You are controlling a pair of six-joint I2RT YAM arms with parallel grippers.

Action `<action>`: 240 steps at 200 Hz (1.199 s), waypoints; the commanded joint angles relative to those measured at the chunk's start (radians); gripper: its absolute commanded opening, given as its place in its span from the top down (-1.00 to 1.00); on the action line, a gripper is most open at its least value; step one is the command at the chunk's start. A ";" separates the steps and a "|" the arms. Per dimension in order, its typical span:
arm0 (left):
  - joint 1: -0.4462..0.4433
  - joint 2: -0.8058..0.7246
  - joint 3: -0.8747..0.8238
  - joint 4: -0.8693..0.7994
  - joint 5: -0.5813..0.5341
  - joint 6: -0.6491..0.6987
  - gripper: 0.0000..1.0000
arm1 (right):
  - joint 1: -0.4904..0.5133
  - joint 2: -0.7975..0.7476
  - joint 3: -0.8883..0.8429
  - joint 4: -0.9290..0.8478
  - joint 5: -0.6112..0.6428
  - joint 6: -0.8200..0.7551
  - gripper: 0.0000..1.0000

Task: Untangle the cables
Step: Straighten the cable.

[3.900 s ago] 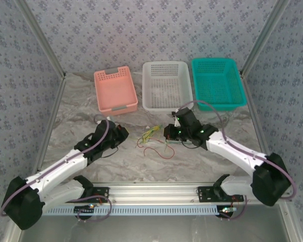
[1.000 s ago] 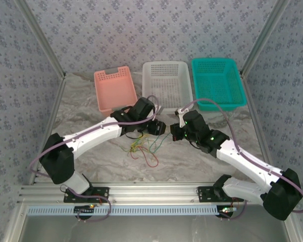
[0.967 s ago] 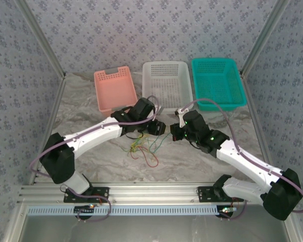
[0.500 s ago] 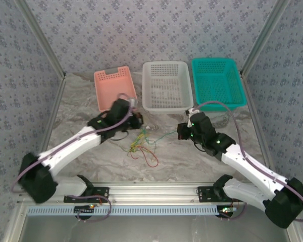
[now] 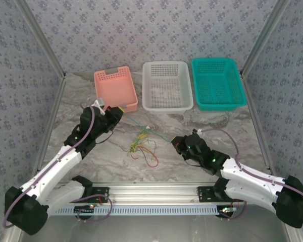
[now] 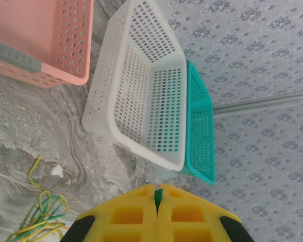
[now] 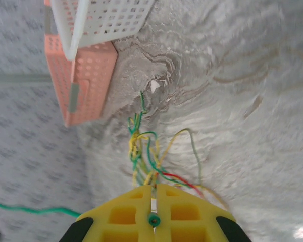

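Note:
The cables (image 5: 141, 146) lie as a small tangle of yellow, green and red strands mid-table; a red loop (image 5: 152, 159) trails toward the near edge. My left gripper (image 5: 119, 114) sits left of the tangle, shut on a green cable end (image 6: 157, 194) pinched between its yellow fingers (image 6: 126, 214). My right gripper (image 5: 177, 144) sits right of the tangle, shut on another green cable end (image 7: 153, 220). A thin green strand (image 5: 135, 123) runs from the left gripper past the tangle toward the right one. In the right wrist view the tangle (image 7: 144, 151) lies just beyond my gripper (image 7: 154, 187).
Three baskets stand in a row at the back: pink (image 5: 118, 107), white (image 5: 166, 105), teal (image 5: 220, 105). A small white scrap (image 5: 147, 127) lies just behind the tangle. Patterned walls and metal posts close in the sides. The table top is marbled grey.
Both arms have drawn away from the centre, the left one to the left, the right one toward the near edge. The left gripper has shut on the green cable, which is now stretched out.

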 commanded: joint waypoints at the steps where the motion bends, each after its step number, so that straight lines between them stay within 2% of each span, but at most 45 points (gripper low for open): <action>1: 0.037 -0.043 0.005 0.146 -0.063 -0.095 1.00 | 0.024 -0.031 -0.094 0.015 0.160 0.296 1.00; 29: 0.032 -0.068 -0.055 0.186 -0.068 -0.145 1.00 | 0.070 -0.098 -0.124 0.034 0.321 0.448 1.00; 55: 0.033 -0.120 -0.091 0.169 -0.104 -0.158 1.00 | 0.065 -0.165 -0.108 -0.050 0.396 0.549 1.00; 86: 0.033 -0.125 -0.101 0.186 -0.100 -0.172 1.00 | 0.037 -0.175 -0.094 -0.058 0.401 0.603 1.00; 107: 0.031 -0.102 -0.087 0.192 -0.084 -0.171 1.00 | 0.019 -0.155 -0.062 -0.074 0.347 0.551 1.00; 120: 0.032 -0.089 -0.053 0.163 -0.071 -0.144 1.00 | -0.028 -0.149 0.010 -0.154 0.256 0.396 0.99; 131: 0.033 -0.072 -0.011 0.117 -0.051 -0.103 1.00 | -0.065 -0.152 0.115 -0.317 0.207 0.207 0.54; 142: 0.033 -0.045 0.044 0.062 -0.023 -0.045 1.00 | -0.061 -0.156 0.228 -0.523 0.250 0.036 0.11; 154: 0.031 -0.015 0.105 -0.003 0.005 0.029 1.00 | -0.032 -0.178 0.318 -0.703 0.361 -0.121 -0.14; 167: 0.032 0.016 0.158 -0.072 0.030 0.105 1.00 | -0.011 -0.215 0.375 -0.791 0.459 -0.301 -0.22; 178: 0.033 0.039 0.198 -0.124 0.047 0.170 1.00 | -0.006 -0.245 0.396 -0.737 0.459 -0.539 -0.26; 189: 0.040 0.070 0.240 -0.170 0.084 0.217 1.00 | -0.014 -0.242 0.400 -0.569 0.358 -0.815 -0.27; 206: 0.042 0.127 0.310 -0.224 0.154 0.277 1.00 | -0.024 -0.144 0.459 -0.429 0.095 -1.133 -0.27; 222: 0.042 0.175 0.376 -0.272 0.214 0.318 1.00 | -0.005 0.015 0.587 -0.466 -0.013 -1.301 -0.29; 240: 0.040 0.218 0.439 -0.329 0.256 0.365 1.00 | 0.010 0.188 0.724 -0.526 -0.133 -1.433 -0.41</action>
